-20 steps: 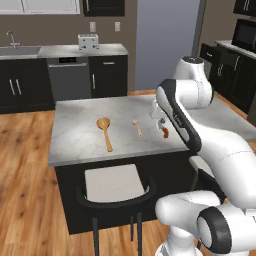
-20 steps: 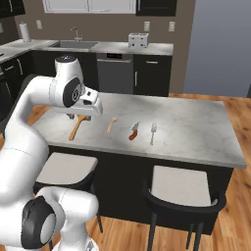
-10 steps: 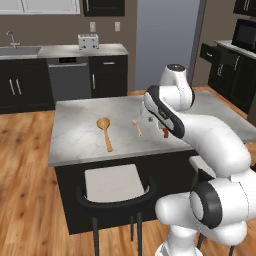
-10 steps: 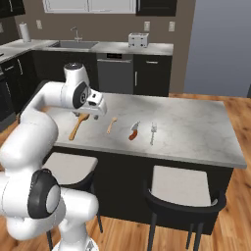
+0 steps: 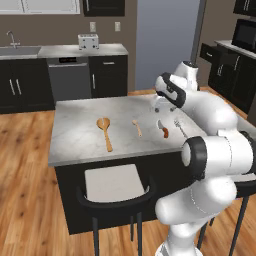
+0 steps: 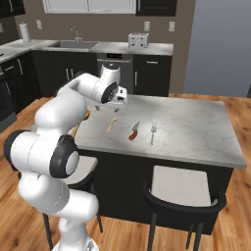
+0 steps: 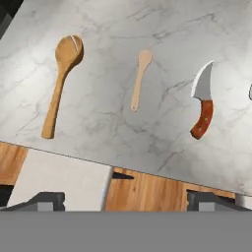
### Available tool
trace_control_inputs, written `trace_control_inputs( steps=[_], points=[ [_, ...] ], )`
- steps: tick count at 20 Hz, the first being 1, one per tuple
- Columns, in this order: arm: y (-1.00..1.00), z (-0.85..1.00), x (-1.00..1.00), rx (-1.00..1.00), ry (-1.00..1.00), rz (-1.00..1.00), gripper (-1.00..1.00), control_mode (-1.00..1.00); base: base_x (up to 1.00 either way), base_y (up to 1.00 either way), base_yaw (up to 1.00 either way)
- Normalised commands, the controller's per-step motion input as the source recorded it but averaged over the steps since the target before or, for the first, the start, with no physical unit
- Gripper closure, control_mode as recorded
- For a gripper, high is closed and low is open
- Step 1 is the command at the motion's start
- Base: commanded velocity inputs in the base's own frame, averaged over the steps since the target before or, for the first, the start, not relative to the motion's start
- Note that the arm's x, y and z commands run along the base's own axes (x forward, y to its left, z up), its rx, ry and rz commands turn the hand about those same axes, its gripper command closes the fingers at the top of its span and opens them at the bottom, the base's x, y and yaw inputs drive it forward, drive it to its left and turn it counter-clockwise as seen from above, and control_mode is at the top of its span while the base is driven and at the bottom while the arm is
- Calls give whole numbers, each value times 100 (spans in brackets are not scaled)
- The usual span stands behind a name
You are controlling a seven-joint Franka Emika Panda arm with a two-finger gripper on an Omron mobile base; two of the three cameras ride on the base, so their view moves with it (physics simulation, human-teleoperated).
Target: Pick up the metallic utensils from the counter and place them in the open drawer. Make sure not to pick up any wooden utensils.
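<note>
On the marble counter (image 5: pixel 80 120) lie, in a row, a large wooden spoon (image 7: pixel 61 81), a small wooden spoon (image 7: pixel 140 76), a knife (image 7: pixel 203 106) with a silver blade and orange-red handle, and a thin silvery utensil (image 5: pixel 180 128). The same row appears in the right base view: small spoon (image 6: pixel 112 125), knife (image 6: pixel 134 131), silvery utensil (image 6: pixel 153 132). My gripper (image 5: pixel 159 106) hangs open and empty above the counter, behind the knife (image 5: pixel 163 129). From the hand camera, my gripper (image 7: pixel 125 199) looks down on the row. The open drawer is at the upper right of the left base view.
A stool (image 5: pixel 112 182) with a pale seat stands against the near side of the island, and another stool (image 6: pixel 184 184) is at its right. A toaster (image 5: pixel 88 41) sits on the far wall counter. Wooden floor surrounds the island.
The jaws have stayed wide open. The arm has folded and the hand has shifted a little back over the counter, above the utensils.
</note>
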Motion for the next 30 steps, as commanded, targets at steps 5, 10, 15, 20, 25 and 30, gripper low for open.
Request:
trace_control_inputs(
  steps=[5, 10, 15, 20, 25, 30],
  points=[
    [-77, -1, 19, 7, -7, 30, -100, -100, 0, 0, 0],
    [-2, -6, 0, -14, -1, 19, -100, -100, 0, 0, 0],
    [29, -58, -2, -36, 16, 11, -100, -100, 0, 0, 0],
    [21, -60, 0, -23, 18, 8, -100, -100, 0, 0, 0],
    [-1, -40, 0, 3, 3, 4, -100, -100, 0, 0, 0],
    [-8, -20, 0, 4, 0, 0, -100, -100, 0, 0, 0]
  ],
)
